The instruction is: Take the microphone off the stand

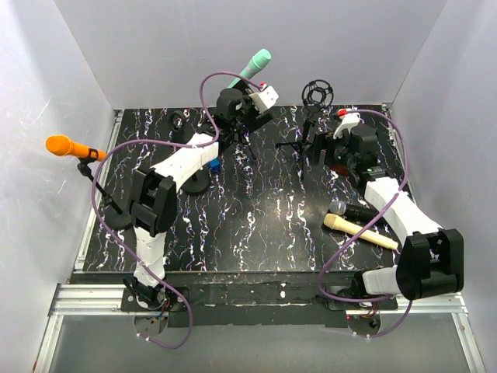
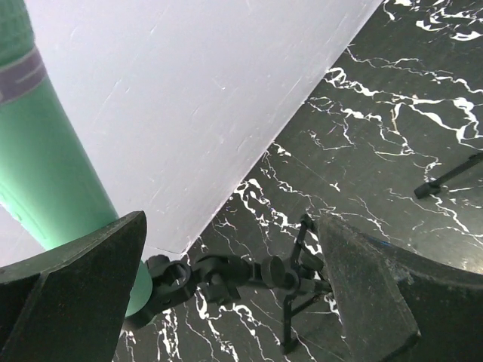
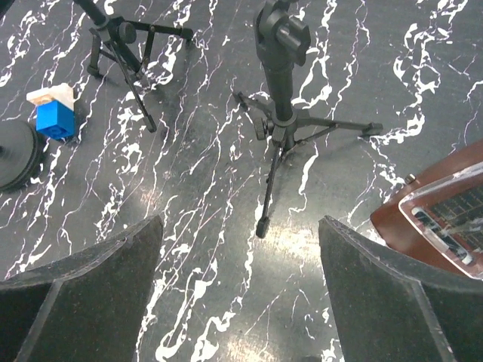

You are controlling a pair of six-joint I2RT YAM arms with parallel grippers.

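A green microphone (image 1: 256, 64) sits tilted in the clip of a black tripod stand (image 1: 235, 138) at the back of the table. My left gripper (image 1: 247, 109) hovers at it, open. In the left wrist view the green microphone (image 2: 45, 166) runs down behind my left finger (image 2: 75, 286) into the black clip (image 2: 177, 277); the left gripper (image 2: 230, 226) holds nothing between its jaws. An orange microphone (image 1: 66, 146) stands on a round-based stand (image 1: 116, 214) at the left. My right gripper (image 1: 335, 136) is open and empty over the table (image 3: 240, 226).
A tripod stand with an empty shock mount (image 1: 316, 93) stands at back centre, also in the right wrist view (image 3: 275, 45). A black-grey microphone (image 1: 349, 210) and a beige one (image 1: 361, 231) lie near right. A blue block (image 3: 54, 121) and a brown case (image 3: 445, 211) sit nearby.
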